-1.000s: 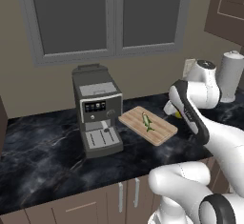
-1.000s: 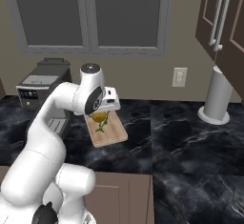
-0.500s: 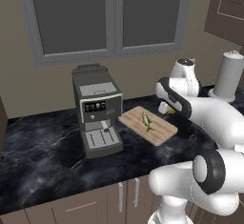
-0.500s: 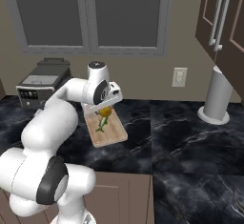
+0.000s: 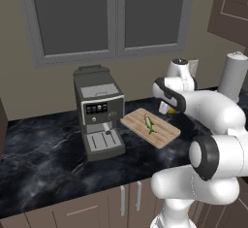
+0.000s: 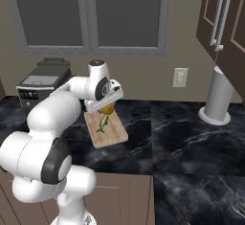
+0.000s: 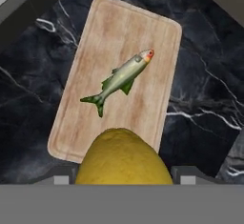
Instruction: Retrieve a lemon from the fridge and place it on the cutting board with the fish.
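**Lemon carried in over the cutting board**

On the dark marble bench (image 5: pixel 43 154), the gripper (image 6: pixel 108 105), closed on the lemon (image 7: pixel 123 157), has swung in above the cutting board (image 7: pixel 90 99), so release looks near. The hand view shows the lemon over the board's near edge, tail-side of the fish (image 7: pixel 121 78); the left base view hides most of it behind the arm.

1. Lemon (image 7: pixel 123 157): yellow, faintly orange.
2. Fish (image 7: pixel 121 79): greenish-silver, red at the snout.
3. Cutting board (image 7: pixel 95 46): pale wood grain.
4. Counter (image 5: pixel 43 159): black marble, white veining.
5. Coffee machine (image 5: pixel 98 110): dark grey.
6. Paper towel roll (image 6: pixel 217 95): white-grey.
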